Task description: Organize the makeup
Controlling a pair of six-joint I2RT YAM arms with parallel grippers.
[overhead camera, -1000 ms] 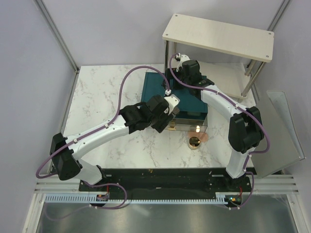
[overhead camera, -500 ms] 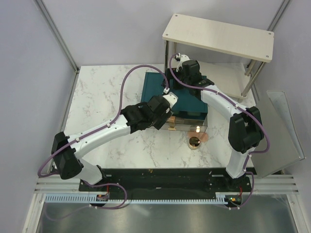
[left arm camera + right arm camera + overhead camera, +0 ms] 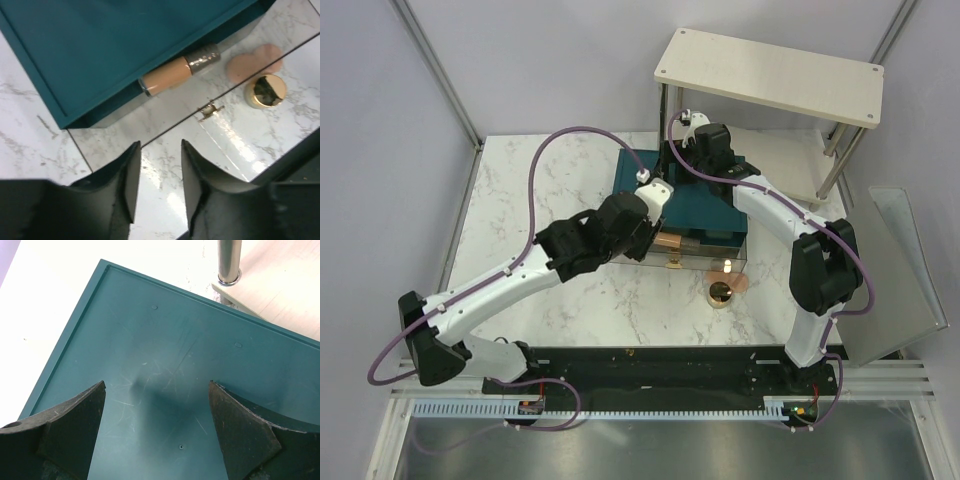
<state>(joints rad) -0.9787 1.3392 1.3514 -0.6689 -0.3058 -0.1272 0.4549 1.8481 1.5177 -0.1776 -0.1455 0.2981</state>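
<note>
— Teal box point(image 3: 170, 365) lid fills most of the right wrist view, one corner in sight. Right gripper point(image 3: 157, 435)?
— Jaws spread wide over the lid, nothing between them. Touching the lid or not, can't tell.
— Left gripper point(image 3: 157, 185)?
— Jaws narrow and empty, above the marble table point(image 3: 25, 135) just in front of the clear drawer point(image 3: 170, 111). From overhead its fingers are hidden under its own wrist.
— Where's the makeup?
— Peach-tan tube point(image 3: 167, 77) lies flat in the pulled-out drawer, one long side tucked under the box's front edge. Its long axis runs along that edge, dark cap point(image 3: 202, 56) pointing to the robot's right, toward the pads.
— Pads, compact?
— Two peach-pink pads point(image 3: 252, 62) overlap near the drawer's right front corner. In the drawer or on the marble seen through it, can't tell. Gold-rimmed compact point(image 3: 265, 91) sits flat on the table just beside them, outside the drawer. Gold handle point(image 3: 210, 109) is small and blurred.
</note>
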